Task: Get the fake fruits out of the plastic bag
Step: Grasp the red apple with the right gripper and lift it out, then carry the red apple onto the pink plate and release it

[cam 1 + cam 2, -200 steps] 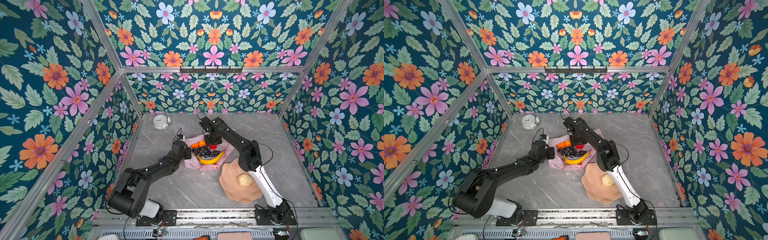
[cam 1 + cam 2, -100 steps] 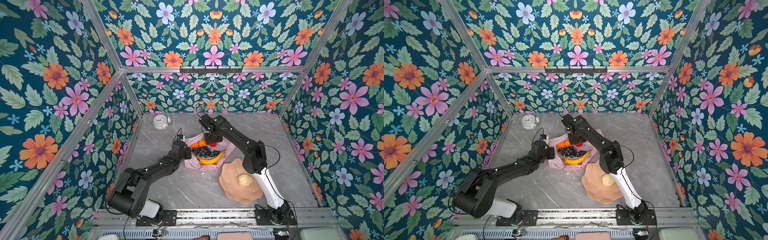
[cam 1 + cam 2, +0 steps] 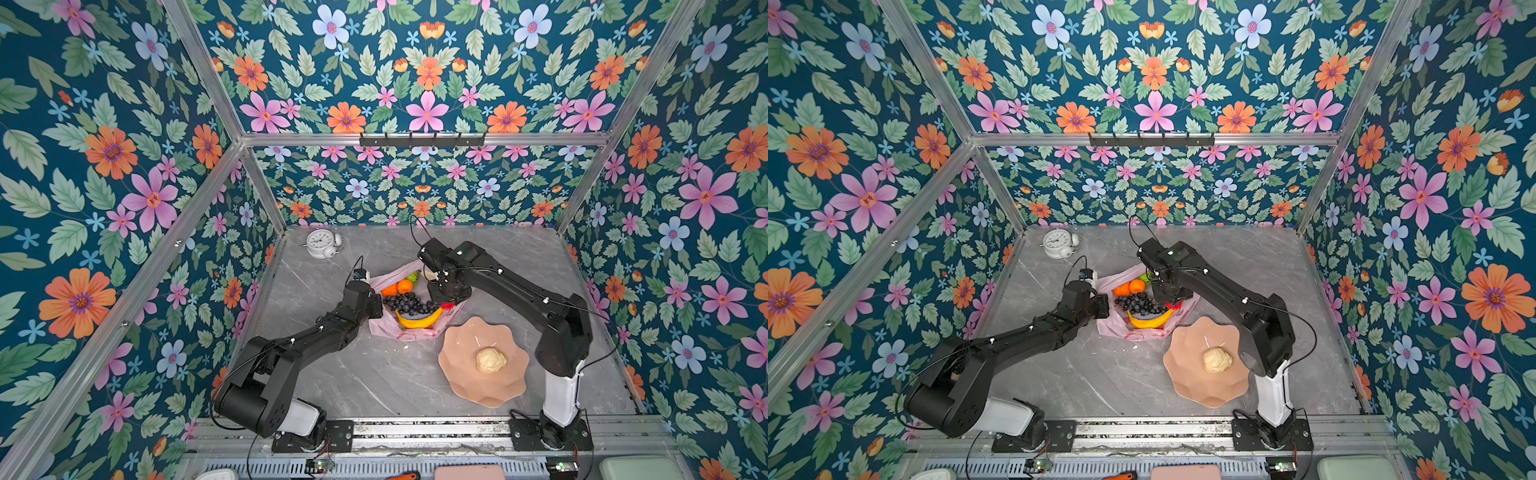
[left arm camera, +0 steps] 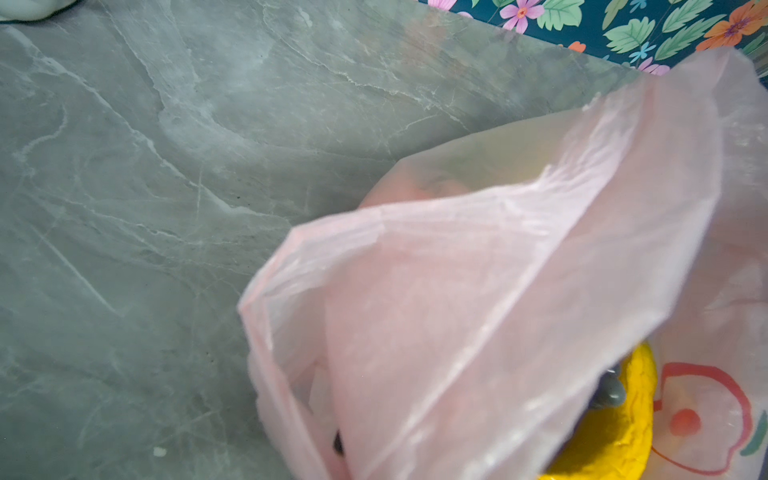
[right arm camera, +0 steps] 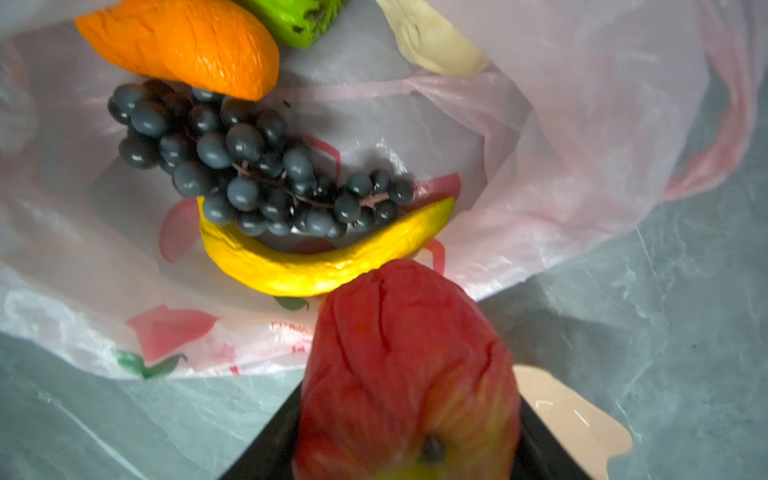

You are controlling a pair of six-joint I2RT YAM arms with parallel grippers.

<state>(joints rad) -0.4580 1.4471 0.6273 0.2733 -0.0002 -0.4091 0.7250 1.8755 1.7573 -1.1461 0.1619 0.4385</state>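
Ok so in both top views the plastic bag (image 3: pixel 384 330) lies crumpled and open mid tabletop (image 3: pixel 353 382), mouth up, thin pink see-through stuff. Inside it the banana (image 3: pixel 417 322) lies crosswise, left to right, both tips curling toward the back wall. The dark grapes (image 3: pixel 409 304) sit in its curve, and the bunch runs left to right too. Two oranges (image 3: pixel 397 287) and a green fruit (image 3: pixel 413 276) are at the bag's back end.

The left arm stretches low from the front corner, and the left hand (image 3: pixel 375 305) is pinched tight on the bag's left rim. The right arm arcs high over the peach bowl (image 3: pixel 461 374) with its wrist bent down. The right hand (image 3: pixel 446 301) points down over the bag's right side with the red apple (image 3: pixel 448 307) in it. One cream lump (image 3: pixel 490 359) sits in the bowl, just beside the bag.

Left wrist view: pink film pulled up right against the lens, fingers not visible. The banana's yellow curve peeks out under the film, next to a red print.

Right wrist view: black fingers clamp the apple from both sides. Its skin is wrinkly, and the stem dimple faces the camera with a yellow-green patch around it. It hangs over the bag's edge. Another cream piece (image 5: pixel 432 41) lies beside the green fruit.
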